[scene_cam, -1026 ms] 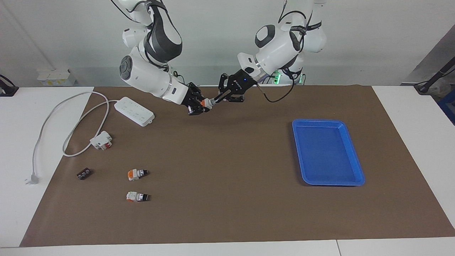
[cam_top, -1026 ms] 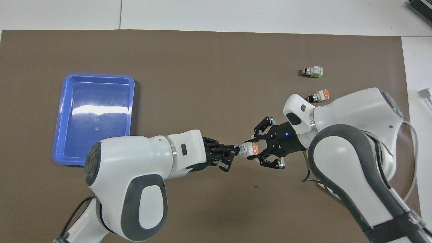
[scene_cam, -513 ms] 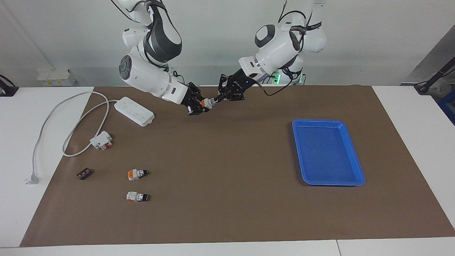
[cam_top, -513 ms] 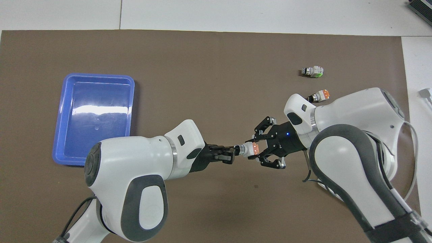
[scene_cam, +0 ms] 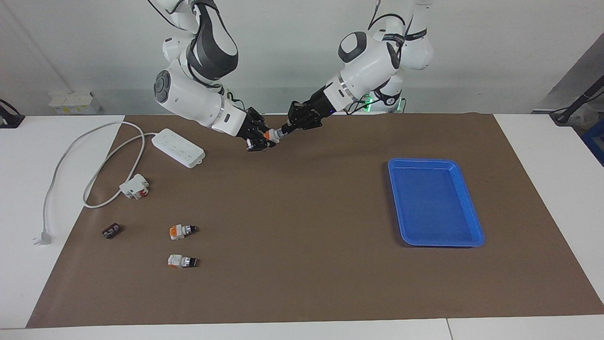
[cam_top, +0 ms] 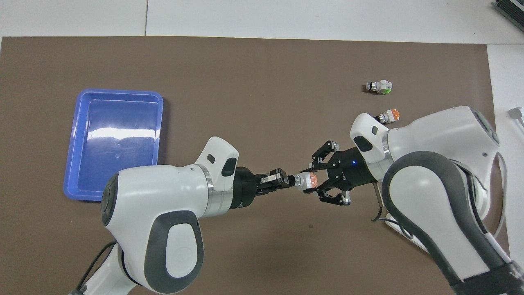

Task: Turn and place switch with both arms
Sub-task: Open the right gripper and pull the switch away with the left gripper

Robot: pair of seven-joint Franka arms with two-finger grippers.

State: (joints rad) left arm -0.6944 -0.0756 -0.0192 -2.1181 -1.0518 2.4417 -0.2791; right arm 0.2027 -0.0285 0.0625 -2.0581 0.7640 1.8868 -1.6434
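Gripping switch body, right hand; left hand clamped on knob, wrist rolled further since earlier frame

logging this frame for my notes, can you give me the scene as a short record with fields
held item: switch, up in the air between both grippers
right gripper: shut on the switch's orange-and-white body
left gripper: shut on the switch's knob end
under the grippers: bare brown mat
tray: blue, nothing in it, toward the left arm's end
on the mat toward the right arm's end: orange-and-white spare switch, mostly white switch, white-and-red block, power strip
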